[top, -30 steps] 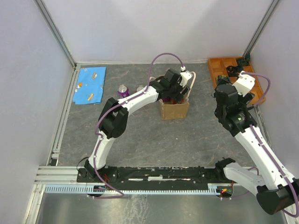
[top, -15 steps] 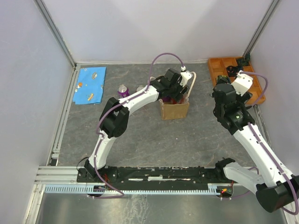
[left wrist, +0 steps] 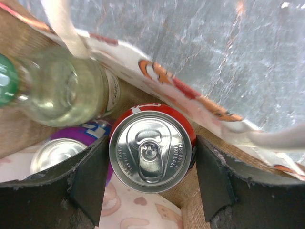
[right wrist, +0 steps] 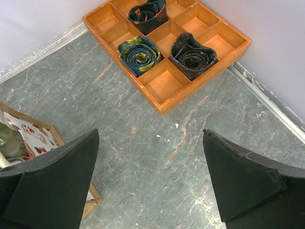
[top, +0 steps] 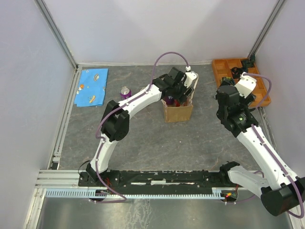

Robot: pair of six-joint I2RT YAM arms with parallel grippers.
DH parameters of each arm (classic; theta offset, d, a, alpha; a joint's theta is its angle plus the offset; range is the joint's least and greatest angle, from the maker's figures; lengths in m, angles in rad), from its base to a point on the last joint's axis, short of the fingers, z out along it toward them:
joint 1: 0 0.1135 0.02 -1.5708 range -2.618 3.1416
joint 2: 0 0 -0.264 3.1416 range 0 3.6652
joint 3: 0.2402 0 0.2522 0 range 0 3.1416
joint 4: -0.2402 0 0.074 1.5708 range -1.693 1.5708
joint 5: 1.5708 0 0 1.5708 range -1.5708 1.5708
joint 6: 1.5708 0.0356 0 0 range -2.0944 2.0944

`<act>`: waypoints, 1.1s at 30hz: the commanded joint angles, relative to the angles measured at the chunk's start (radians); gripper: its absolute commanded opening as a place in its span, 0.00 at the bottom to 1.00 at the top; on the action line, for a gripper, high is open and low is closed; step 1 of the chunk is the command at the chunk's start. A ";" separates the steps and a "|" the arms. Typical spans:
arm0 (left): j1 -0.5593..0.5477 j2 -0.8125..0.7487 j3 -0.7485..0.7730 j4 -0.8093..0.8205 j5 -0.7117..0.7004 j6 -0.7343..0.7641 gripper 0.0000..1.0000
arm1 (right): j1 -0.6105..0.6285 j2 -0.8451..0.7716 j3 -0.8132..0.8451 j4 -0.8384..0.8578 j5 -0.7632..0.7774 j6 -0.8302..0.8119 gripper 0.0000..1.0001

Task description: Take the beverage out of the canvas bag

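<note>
Left arm has edged toward the far wall since a second ago; top view shows the left gripper [top: 177, 94] sunk in the mouth of the canvas bag [top: 178, 113], its fingertips hidden there. Left wrist view: the fingers [left wrist: 90, 176] have drawn in to partway open and now press on both sides of the upright red can [left wrist: 151, 148], which stands inside the bag between them, with a glass bottle [left wrist: 62, 90] and a purple can [left wrist: 57, 152] beyond one finger; the grasp looks made, so the lift is next. Right wrist view: the right gripper [right wrist: 150, 181] is spread wide and holds nothing, with an orange tray [right wrist: 164, 83] ahead of its fingers.
</note>
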 commanded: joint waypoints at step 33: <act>0.304 -0.882 -0.454 0.140 -0.392 -0.083 0.03 | -0.004 -0.002 -0.016 0.110 -0.116 -0.082 0.93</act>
